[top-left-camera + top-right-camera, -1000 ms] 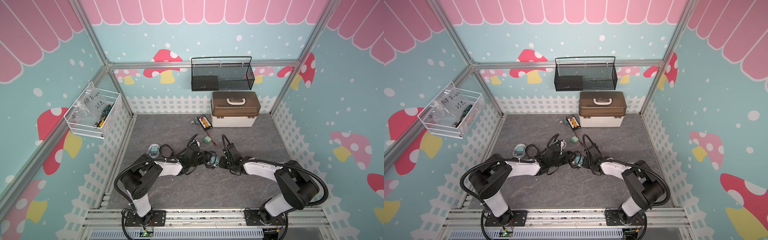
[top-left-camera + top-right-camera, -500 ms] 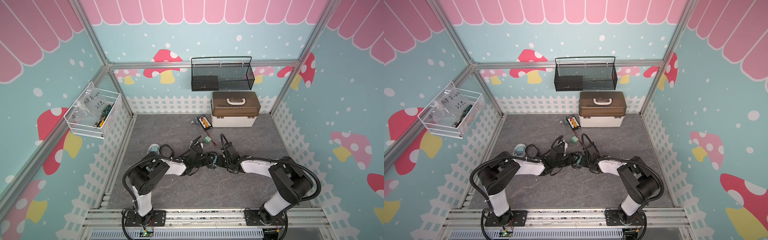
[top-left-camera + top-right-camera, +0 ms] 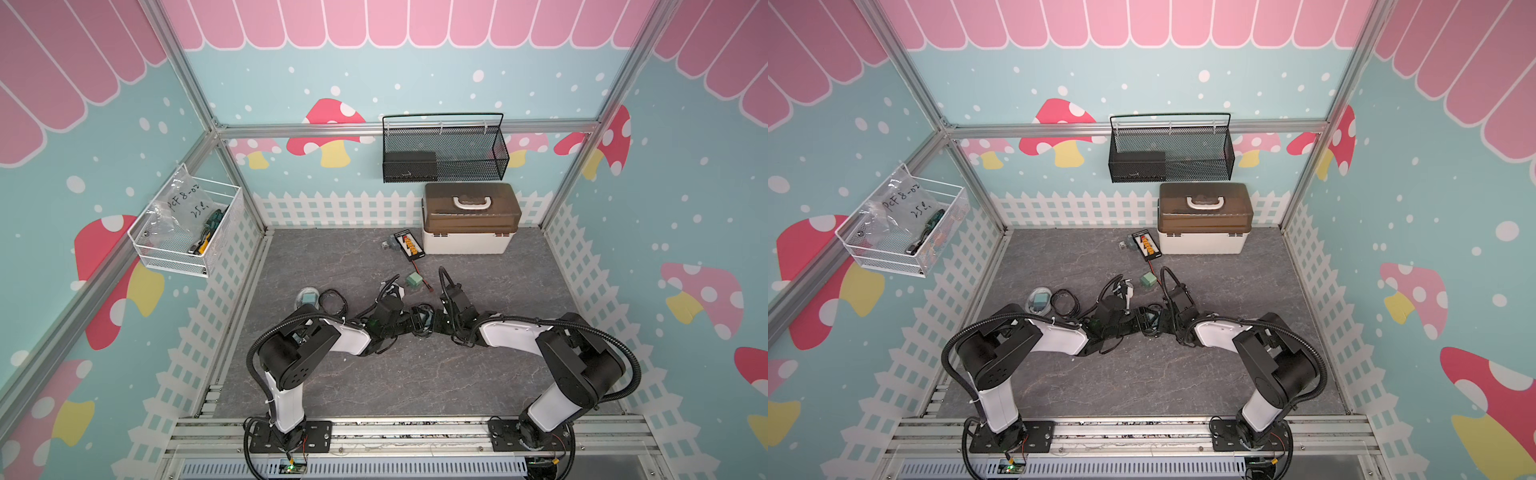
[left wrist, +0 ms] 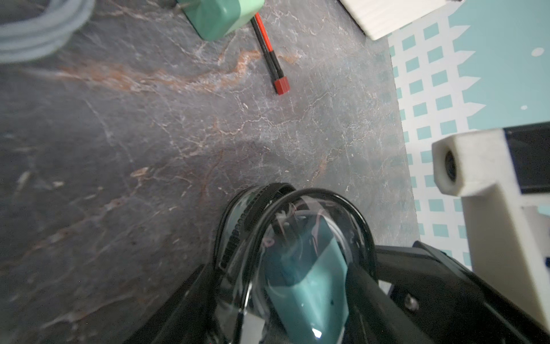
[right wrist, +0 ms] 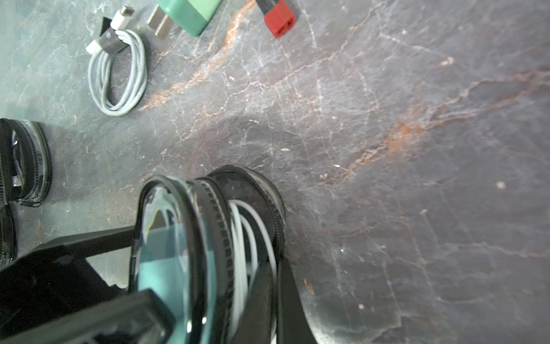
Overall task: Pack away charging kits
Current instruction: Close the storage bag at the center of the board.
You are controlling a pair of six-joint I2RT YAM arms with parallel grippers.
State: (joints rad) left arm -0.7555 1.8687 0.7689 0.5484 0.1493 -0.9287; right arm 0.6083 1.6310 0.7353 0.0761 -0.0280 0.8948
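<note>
While the left claw (image 4: pixel 294 265) grips the pouch (image 4: pixel 253 214) (plug (image 4: pixel 306 286) inside), the right claw (image 5: pixel 275 286) pinches its edge. A white coil (image 5: pixel 119 74) lies beyond.

walls (image 3: pixel 415 75): teal, mushroom print, pink top | floor (image 3: pixel 374 382): grey marbled | back wall: blk mesh basket (image 3: pixel 465 162)

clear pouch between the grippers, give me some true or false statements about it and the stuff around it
1. The pouch holds a teal adapter and a white cable. True.
2. The right gripper stands wide open. False: it is shut on the pouch's zipper edge.
3. The left gripper clamps the pouch. True.
4. The white box has its brown lid off. False: the lid sits on it, closed.
5. A cable coil lies loose on the table. True.
</note>
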